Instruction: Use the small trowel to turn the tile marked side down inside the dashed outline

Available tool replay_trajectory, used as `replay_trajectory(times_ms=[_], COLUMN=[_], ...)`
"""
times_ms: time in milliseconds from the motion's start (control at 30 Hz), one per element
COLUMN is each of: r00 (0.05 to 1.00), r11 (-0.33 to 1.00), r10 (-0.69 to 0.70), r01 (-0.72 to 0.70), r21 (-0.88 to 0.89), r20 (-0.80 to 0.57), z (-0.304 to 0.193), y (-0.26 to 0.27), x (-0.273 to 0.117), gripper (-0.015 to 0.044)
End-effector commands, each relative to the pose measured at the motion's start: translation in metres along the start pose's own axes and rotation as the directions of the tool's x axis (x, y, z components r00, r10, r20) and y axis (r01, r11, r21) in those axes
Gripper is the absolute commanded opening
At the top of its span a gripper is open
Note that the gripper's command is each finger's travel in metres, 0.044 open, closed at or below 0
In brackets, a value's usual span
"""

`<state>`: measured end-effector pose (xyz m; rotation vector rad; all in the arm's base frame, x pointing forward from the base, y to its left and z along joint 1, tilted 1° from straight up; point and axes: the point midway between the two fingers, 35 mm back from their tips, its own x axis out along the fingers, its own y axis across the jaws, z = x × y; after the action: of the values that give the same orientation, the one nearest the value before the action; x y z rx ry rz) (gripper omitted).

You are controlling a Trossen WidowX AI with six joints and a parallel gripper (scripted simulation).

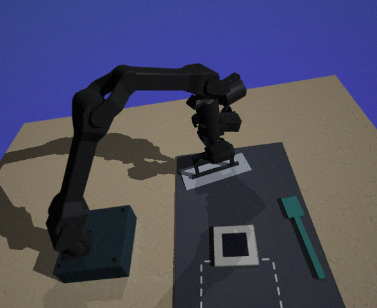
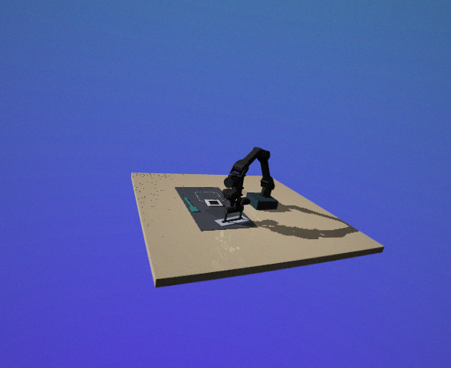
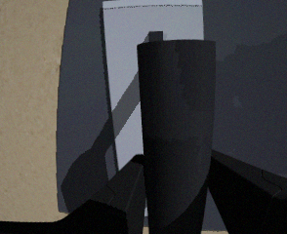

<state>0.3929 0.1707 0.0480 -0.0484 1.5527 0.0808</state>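
Observation:
The small trowel has a flat light-grey blade (image 1: pixel 215 176) (image 2: pixel 219 222) (image 3: pixel 124 29) that lies on the dark mat (image 1: pixel 268 165) (image 2: pixel 205 223) at its far end, with a thick black handle (image 3: pixel 178 88) raised above it. My gripper (image 1: pixel 215 154) (image 2: pixel 235 208) (image 3: pixel 173 159) points down with one finger against each side of the handle; it is shut on it. The fingertips are partly hidden. The white tile (image 1: pixel 234 244) (image 2: pixel 214 202) lies flat, its dark square mark up. It is mostly outside the dashed outline (image 1: pixel 201 292), with its near edge just over the outline's far line.
A teal tool (image 1: pixel 293 206) (image 2: pixel 194 208) with a square blade and long thin handle lies along the mat's right side in the top view. The arm's teal base block (image 1: pixel 112 231) (image 2: pixel 266 202) stands on the tan table (image 1: pixel 155 199) (image 2: pixel 297 253), left of the mat in that view.

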Motion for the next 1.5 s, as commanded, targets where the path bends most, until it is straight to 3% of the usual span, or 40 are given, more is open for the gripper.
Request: replay_trajectory(times_ms=[0,200,700,1467], r00=[1.000,1.000,1.000,1.000], r11=[1.000,1.000,0.892,0.419], r10=[-0.010,-0.010,-0.010,-0.010], r01=[0.010,0.010,0.008,0.002], r21=[0.010,0.030,0.451,0.908], r20=[0.003,0.003,0.002,0.002], z=[0.0012,0.0012,0.0012,0.0013], y=[-0.0043,-0.0043,-0.0044,-0.0044], x=[0.0003,0.0003,0.0003,0.0004], gripper=[0.0130,0.0130,0.0130,0.0130])
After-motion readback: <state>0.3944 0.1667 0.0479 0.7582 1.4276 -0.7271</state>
